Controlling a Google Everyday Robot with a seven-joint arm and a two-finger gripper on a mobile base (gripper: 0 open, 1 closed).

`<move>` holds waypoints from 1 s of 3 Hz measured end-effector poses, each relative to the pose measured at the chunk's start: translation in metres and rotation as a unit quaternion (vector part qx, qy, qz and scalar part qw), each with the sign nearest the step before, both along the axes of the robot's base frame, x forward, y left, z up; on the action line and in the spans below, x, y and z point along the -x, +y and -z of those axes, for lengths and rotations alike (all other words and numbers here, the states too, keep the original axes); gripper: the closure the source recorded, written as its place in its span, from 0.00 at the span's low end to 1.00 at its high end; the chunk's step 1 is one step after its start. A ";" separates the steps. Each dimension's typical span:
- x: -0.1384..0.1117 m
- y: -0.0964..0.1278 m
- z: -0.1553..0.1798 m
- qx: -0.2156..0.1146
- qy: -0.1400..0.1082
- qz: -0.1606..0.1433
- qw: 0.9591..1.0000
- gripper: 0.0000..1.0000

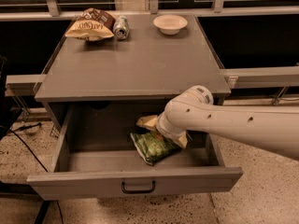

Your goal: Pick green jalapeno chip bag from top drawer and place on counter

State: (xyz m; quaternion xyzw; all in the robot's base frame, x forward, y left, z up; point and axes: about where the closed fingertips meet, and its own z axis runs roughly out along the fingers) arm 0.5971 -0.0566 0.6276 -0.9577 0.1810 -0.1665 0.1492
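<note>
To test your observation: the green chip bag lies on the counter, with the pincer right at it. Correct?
No. The camera view shows the green chip bag inside the open top drawer, not on the counter; the pincer is right at it.

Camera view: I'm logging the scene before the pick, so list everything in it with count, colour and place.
counter: one, grey, top of the cabinet
brown-and-tan chip bag: one, counter's far left corner
can: one, silver, on its side beside that bag
bowl: one, white, far edge of the counter, right of the can
top drawer: one, grey, pulled open
green jalapeno chip bag: one, green, inside the drawer, right of middle
arm: one, white, reaching in from the right
hand: one, inside the drawer at the green bag
</note>
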 end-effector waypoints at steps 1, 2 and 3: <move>-0.005 -0.003 0.006 0.005 0.004 0.005 1.000 0.16; -0.007 -0.004 0.008 0.009 0.006 0.008 1.000 0.47; -0.007 -0.004 0.009 0.009 0.006 0.009 1.000 0.57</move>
